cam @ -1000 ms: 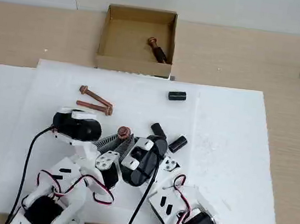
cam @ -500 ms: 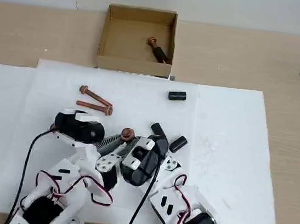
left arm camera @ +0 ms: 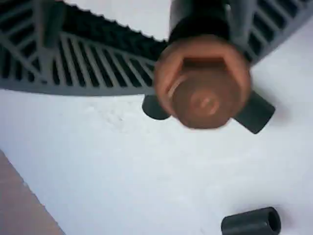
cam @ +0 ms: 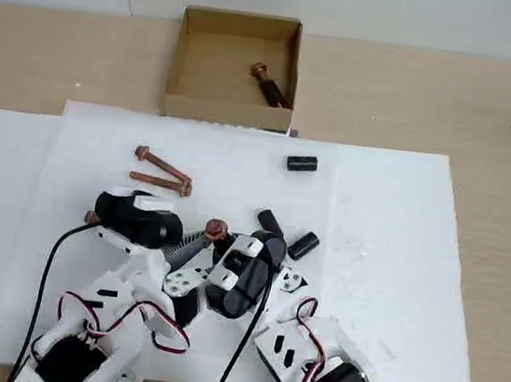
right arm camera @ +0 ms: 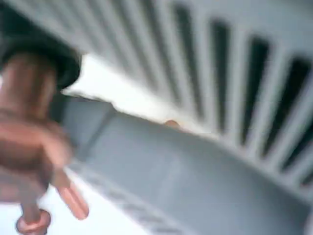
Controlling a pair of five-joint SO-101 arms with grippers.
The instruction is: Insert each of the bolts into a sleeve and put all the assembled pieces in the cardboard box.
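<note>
Step in hand, as I read it: seating a bolt in a sleeve, mid-air, right where the two arms meet over the middle of the paper sheet (cam: 378, 264).

Left gripper (cam: 200, 240): ribbed fingers (left arm camera: 98, 63) sit on either side of the sleeve (left arm camera: 200, 17); reads as clamped on it. The bolt (left arm camera: 203, 85) has its head facing the left wrist camera, just in front of the sleeve.

Right gripper (cam: 229, 249): pressed up against the same joint; can't tell whether it's gripping anything. Its wrist view shows bare copper shank between head and sleeve, so I'd call the bolt only part-way in.

To do it well:
- keep bolt and sleeve axes in line; push straight along the shank, no sideways load
- stop when the head seats on the sleeve's end
- hand over to one arm only after it seats; letting go early likely drops the bolt

Just beyond the grippers are two loose sleeves (cam: 270, 221) (cam: 303, 245), near the right arm; any swing out that way could roll them. Lift clear before turning.

Farther out on the sheet: two loose bolts (cam: 163, 165) (cam: 160, 181), side by side and nearly touching at one end; a third loose sleeve (cam: 301, 164), well apart from the rest.

Farthest: the cardboard box (cam: 228, 110) on the bare table past the sheet, with one assembled piece (cam: 269, 85) inside near its right wall. One is done, one is in hand and three bolts are left, one mostly hidden behind the left gripper; drop the next one toward the open left side of the box.
</note>
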